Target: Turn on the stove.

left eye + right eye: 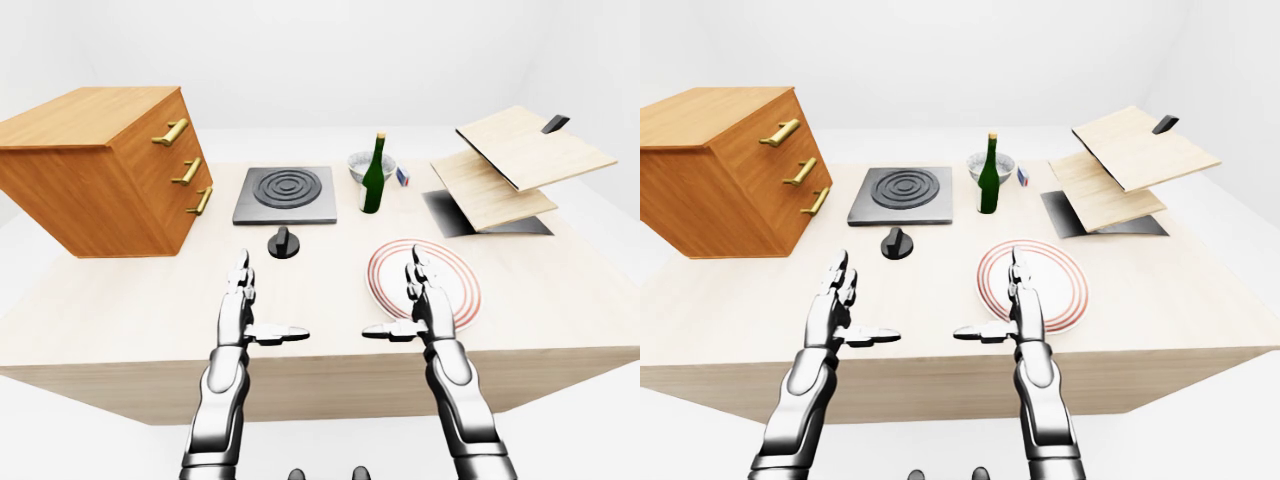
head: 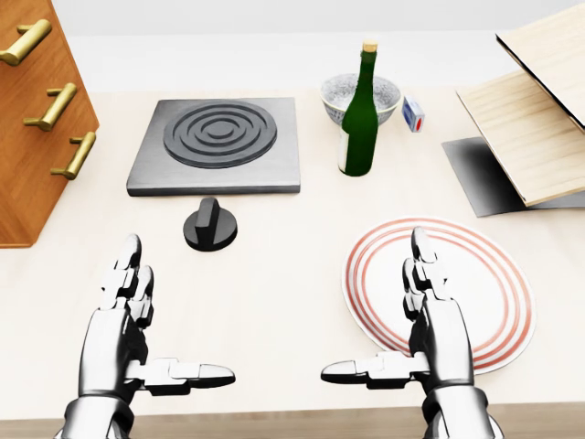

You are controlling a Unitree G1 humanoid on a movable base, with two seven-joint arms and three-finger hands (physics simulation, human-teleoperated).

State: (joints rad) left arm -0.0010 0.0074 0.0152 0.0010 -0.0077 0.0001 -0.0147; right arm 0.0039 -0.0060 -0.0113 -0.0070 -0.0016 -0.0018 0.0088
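Observation:
A dark grey stove plate [image 2: 218, 146] with ringed burner lies on the wooden table in the upper middle of the head view. Its black round knob [image 2: 210, 226] with a raised bar sits just below the plate. My left hand [image 2: 137, 320] hovers open below and left of the knob, fingers stretched, thumb pointing right. My right hand [image 2: 416, 315] is open too, over the left edge of a red-ringed white plate [image 2: 484, 283]. Neither hand touches the knob.
A wooden drawer chest [image 1: 100, 165] with brass handles stands at the left. A green bottle [image 2: 358, 114], a grey bowl [image 2: 340, 91] and a small box [image 2: 413, 113] sit right of the stove. Wooden boards [image 1: 510, 165] on a dark mat lie at the right. The table edge [image 1: 320, 355] runs under my forearms.

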